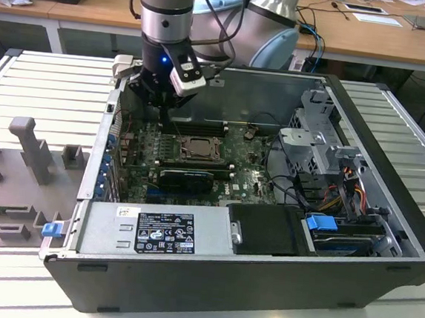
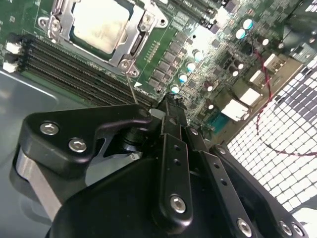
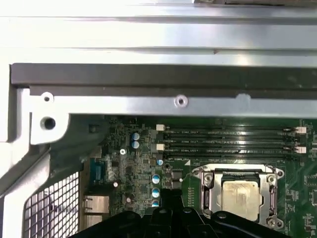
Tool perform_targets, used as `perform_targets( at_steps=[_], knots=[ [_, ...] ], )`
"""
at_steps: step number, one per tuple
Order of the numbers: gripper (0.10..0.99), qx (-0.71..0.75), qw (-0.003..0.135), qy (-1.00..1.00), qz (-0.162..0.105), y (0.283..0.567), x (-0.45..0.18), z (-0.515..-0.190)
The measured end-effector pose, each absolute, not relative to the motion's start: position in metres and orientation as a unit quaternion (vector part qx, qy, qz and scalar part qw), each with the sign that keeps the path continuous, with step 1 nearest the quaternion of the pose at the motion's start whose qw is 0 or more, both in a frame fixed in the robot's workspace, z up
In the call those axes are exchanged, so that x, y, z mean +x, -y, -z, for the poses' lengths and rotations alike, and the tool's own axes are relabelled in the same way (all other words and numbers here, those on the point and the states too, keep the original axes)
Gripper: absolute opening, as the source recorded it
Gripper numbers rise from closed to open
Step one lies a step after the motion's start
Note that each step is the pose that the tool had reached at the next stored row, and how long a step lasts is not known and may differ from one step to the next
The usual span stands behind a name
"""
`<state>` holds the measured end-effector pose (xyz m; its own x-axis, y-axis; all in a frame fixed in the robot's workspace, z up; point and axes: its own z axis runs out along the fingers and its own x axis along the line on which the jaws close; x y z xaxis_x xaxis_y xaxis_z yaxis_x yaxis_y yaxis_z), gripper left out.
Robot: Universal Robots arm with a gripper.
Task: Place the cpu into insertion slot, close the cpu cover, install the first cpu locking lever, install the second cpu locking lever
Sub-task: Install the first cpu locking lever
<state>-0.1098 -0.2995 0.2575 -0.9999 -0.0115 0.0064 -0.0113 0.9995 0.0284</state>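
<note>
Shut and empty at eleven o'clock from the insertion slot (image 1: 198, 147) in the exterior view, my pincer (image 1: 161, 108) could skid off the thin locking lever (image 2: 132, 88).

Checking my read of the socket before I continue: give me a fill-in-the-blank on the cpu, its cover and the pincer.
1. The cpu already sits in the ____.
2. The cpu cover lies ____ over it, framing its pale metal top.
3. The pincer hangs beside the socket, above the ____ circuit board.
Missing words: insertion slot; closed; green.
</note>
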Motion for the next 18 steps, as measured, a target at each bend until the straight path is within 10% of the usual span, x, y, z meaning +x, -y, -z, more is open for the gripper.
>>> perform_targets(
  at_steps=[18],
  knots=[
    [0.106,0.012,0.003,1.0,0.014,0.289,-0.073,-0.256]
  ],
)
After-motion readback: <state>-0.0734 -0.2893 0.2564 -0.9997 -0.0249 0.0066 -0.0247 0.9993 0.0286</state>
